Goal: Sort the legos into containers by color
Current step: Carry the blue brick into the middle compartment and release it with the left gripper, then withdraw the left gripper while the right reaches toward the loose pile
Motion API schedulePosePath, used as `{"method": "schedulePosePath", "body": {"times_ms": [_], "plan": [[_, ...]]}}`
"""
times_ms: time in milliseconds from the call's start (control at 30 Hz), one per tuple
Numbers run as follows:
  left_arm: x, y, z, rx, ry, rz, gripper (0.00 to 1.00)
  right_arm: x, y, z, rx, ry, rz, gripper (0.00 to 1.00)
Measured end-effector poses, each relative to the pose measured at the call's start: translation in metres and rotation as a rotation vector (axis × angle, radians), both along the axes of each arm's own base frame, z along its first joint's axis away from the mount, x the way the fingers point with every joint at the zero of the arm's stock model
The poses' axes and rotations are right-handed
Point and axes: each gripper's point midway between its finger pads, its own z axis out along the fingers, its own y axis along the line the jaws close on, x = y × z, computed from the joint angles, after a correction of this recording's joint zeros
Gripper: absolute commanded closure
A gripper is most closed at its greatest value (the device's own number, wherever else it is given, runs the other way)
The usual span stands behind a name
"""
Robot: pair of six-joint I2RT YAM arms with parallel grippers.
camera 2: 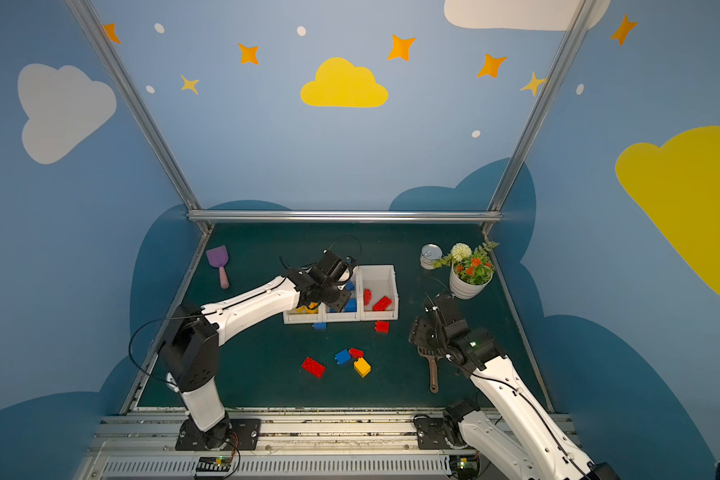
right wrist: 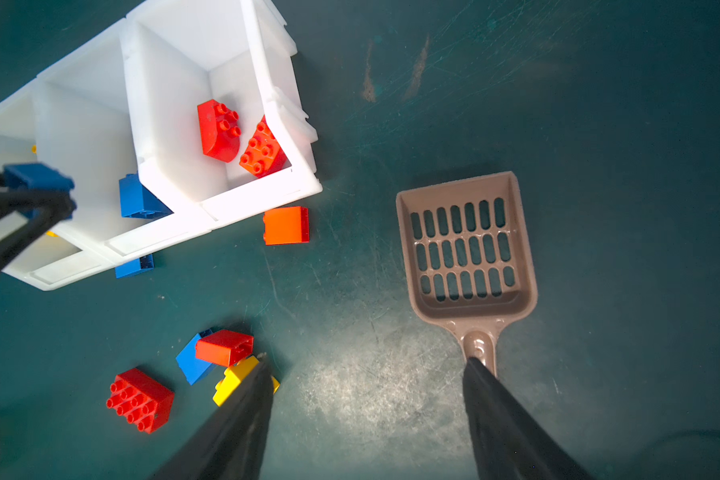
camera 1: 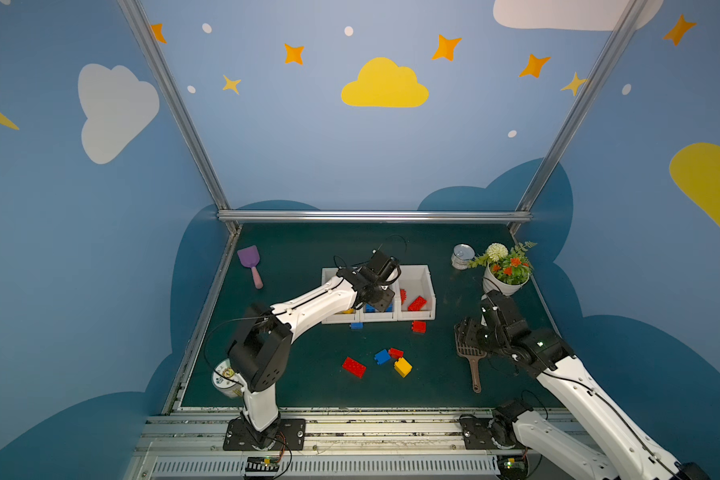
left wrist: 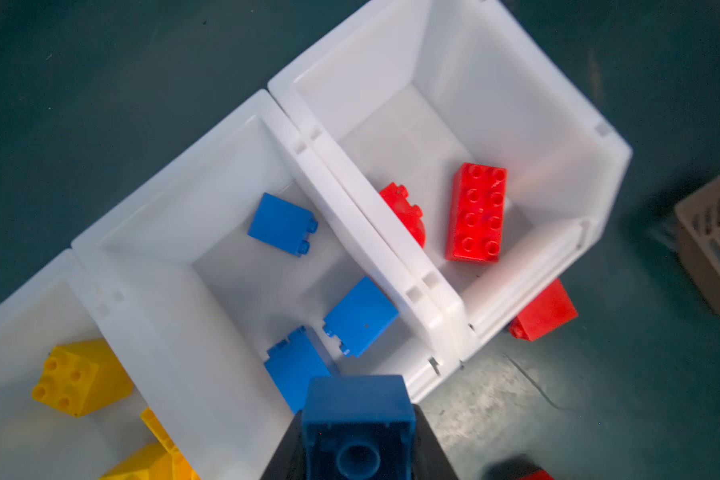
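One dark green desk (camera 1: 308,386) carries everything. Three white bins (camera 1: 416,316) stand joined in a row on it. In both top views the left one has yellow bricks (left wrist: 80,374), the middle bin (left wrist: 154,266) blue, the right one red. Right tool (right wrist: 368,374) hangs over bare desk beside a brown slotted scoop (right wrist: 462,245), jaws apart, nothing between them. Left tool (left wrist: 357,457) is clamped on a blue brick (left wrist: 358,399), hollow underside toward the wrist camera. The brick is held above the middle bin, seemingly nearer its front wall than its centre; exact offset unclear. Step in hand, by my reading: release this brick among the three blue bricks (left wrist: 281,224) lying there. To do it well:
- carry it further in over the bin floor, clear of the front rim and of the divider to the red bin;
- lower it below the rim before parting the jaws, so it cannot bounce out;
- then lift straight up.

Six loose bricks lie on the desk:
- a red oblong brick (camera 1: 354,367), a blue one (camera 1: 382,356), a small red one (camera 1: 395,353) and a yellow one (camera 1: 403,367) clustered near the front;
- a red one (camera 1: 418,326) and a blue one (camera 1: 356,325) just beside the bins.
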Motion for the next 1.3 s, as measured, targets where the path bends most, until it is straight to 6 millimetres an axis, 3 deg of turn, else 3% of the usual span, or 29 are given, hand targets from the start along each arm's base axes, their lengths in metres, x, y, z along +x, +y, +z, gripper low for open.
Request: {"method": "schedulePosePath", "body": {"times_ms": [233, 400, 633, 833, 1100, 1300], "plan": [[0.034, 0.008, -0.021, 0.039, 0.024, 0.032, 0.64, 0.006, 0.003, -0.009, -0.005, 0.033, 0.002, 0.28], [0.040, 0.011, -0.021, 0.047, 0.021, 0.043, 0.47, 0.011, 0.006, -0.016, -0.008, 0.054, 0.005, 0.28], [0.041, 0.014, -0.021, 0.048, 0.018, 0.061, 0.39, 0.012, 0.008, -0.019, -0.002, 0.071, 0.010, 0.28], [0.024, 0.027, -0.012, 0.006, 0.031, 0.094, 0.38, 0.011, 0.008, -0.013, 0.003, 0.046, 0.020, 0.28], [-0.002, 0.053, 0.044, -0.152, -0.042, 0.163, 0.37, 0.007, 0.010, -0.016, -0.008, 0.063, 0.062, 0.29], [-0.035, 0.076, 0.044, -0.202, -0.033, 0.223, 0.35, 0.003, 0.025, -0.030, 0.022, 0.147, 0.129, 0.31]]}}
